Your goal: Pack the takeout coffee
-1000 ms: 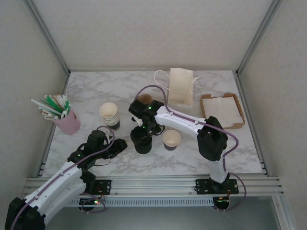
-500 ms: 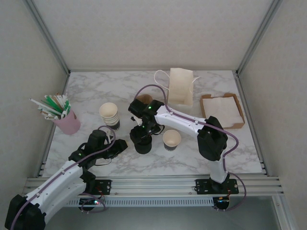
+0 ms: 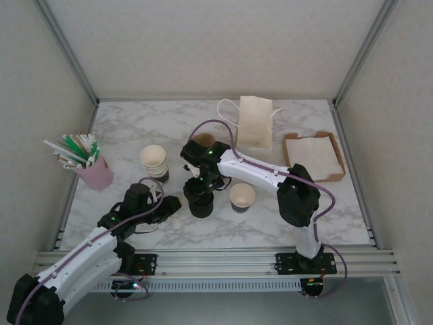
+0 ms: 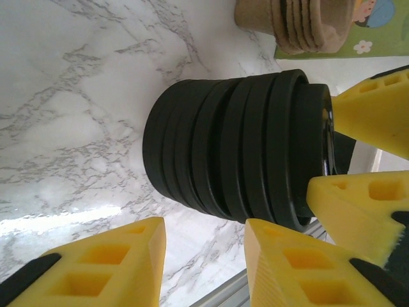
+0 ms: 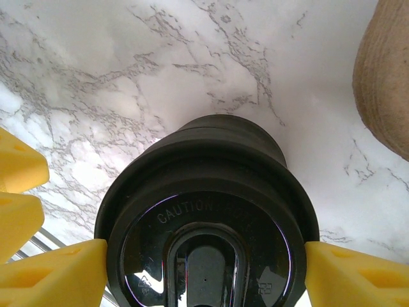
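Capping is in hand: the right gripper [image 5: 201, 262] pinches the top lid [image 5: 204, 217] of the lid stack [image 4: 236, 147], the left gripper [image 4: 206, 227] sits half-open and empty beside it, so the next move should peel off just 1 lid and carry it to the uncapped cup [image 3: 242, 196] just right of the stack.

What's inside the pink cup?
Green and white straws poke out of the pink cup, leaning left. Their bottom ends are hidden behind the cup's wall, so I can't see whether anything else is in there.
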Controlling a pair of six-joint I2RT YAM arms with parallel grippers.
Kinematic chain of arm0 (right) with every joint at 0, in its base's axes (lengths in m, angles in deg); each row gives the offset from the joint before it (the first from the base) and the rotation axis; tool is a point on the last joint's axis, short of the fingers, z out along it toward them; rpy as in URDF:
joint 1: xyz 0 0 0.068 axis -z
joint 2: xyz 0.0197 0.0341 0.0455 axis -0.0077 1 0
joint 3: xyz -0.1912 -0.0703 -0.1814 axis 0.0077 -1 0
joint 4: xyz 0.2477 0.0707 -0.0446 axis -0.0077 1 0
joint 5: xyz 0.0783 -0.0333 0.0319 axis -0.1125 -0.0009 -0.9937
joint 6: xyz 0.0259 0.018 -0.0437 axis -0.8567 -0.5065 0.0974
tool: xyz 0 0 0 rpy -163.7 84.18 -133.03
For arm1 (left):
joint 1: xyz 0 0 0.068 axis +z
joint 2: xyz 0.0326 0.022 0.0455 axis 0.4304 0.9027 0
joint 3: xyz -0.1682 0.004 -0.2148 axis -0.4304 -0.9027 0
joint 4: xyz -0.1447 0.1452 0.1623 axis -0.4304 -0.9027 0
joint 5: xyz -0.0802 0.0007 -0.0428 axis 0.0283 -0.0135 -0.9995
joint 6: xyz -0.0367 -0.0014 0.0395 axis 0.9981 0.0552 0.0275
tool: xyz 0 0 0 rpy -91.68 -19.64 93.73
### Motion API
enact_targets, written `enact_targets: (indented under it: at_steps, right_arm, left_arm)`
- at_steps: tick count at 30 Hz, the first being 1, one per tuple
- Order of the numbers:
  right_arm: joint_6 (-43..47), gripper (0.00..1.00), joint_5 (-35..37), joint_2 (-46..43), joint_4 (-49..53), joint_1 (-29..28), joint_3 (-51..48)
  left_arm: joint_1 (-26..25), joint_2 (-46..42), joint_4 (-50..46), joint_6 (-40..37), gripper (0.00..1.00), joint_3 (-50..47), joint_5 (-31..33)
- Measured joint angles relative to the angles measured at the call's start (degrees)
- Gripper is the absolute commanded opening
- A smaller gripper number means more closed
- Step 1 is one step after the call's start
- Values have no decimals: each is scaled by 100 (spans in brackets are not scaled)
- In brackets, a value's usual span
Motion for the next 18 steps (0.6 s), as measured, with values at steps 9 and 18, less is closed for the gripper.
enact_targets:
  at_steps: [9,18]
  right_arm:
    - [0,68,-7,-2,-13,4,0]
    - [-9,67,-15,-17,-15,4,0]
  left_arm:
    - [0,94,339,114,41,-46,-109]
    - [0,328,640,153,42,-122,-177]
